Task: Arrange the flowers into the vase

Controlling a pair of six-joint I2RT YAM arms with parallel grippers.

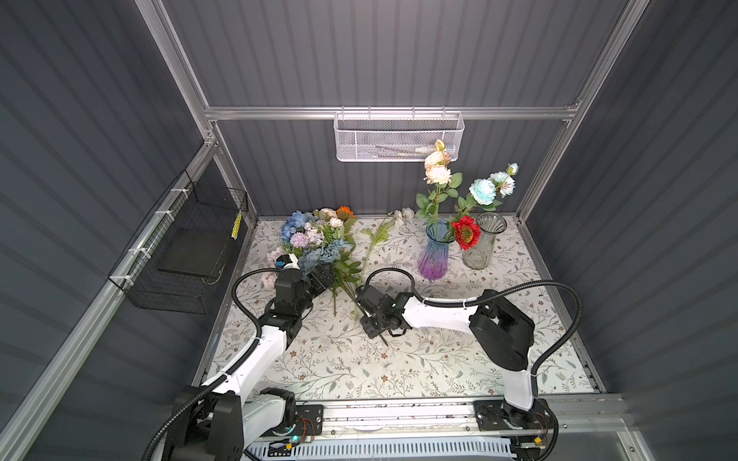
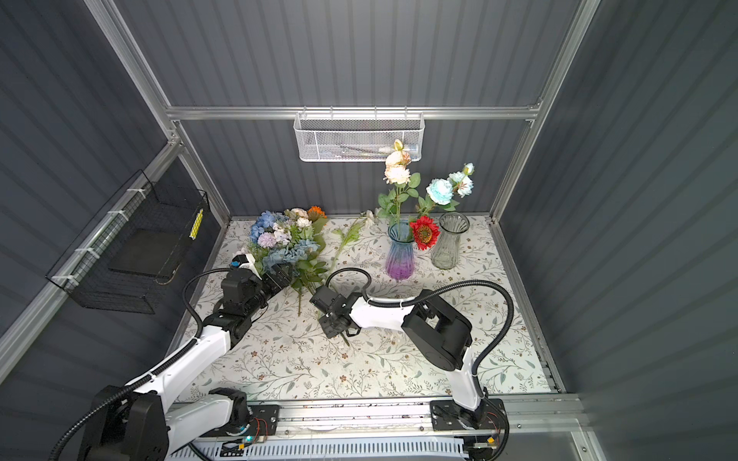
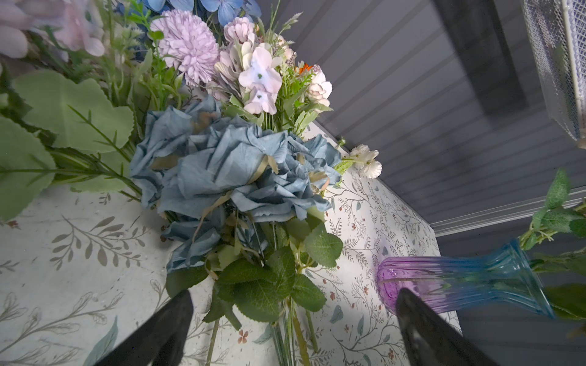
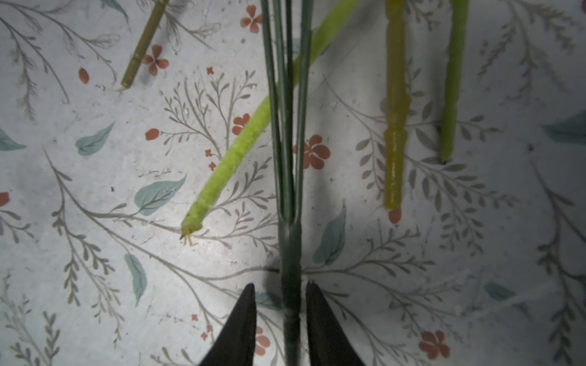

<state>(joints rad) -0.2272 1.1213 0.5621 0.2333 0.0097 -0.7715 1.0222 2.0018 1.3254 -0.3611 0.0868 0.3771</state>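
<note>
A loose bunch of flowers (image 1: 319, 243) (image 2: 287, 239) lies on the floral table at the back left: blue, lilac, cream and orange heads, stems pointing to the front. My left gripper (image 1: 325, 275) (image 3: 294, 291) is open wide at the bunch's leaves, the stems between its fingers. My right gripper (image 1: 369, 324) (image 4: 280, 285) points down over the stem ends, jaws narrowly open on either side of a dark green stem (image 4: 290, 253), with a small gap still showing. The purple-blue vase (image 1: 435, 251) (image 3: 459, 282) holds peach, pale blue and red flowers (image 1: 465, 231).
A clear glass vase (image 1: 483, 243) stands right of the coloured one. A single white flower (image 1: 383, 231) lies between bunch and vases. Light green (image 4: 228, 168) and yellow (image 4: 394, 126) stem ends lie beside the dark stem. A white mesh basket (image 1: 399, 137) and a black wire basket (image 1: 179, 255) hang on the walls.
</note>
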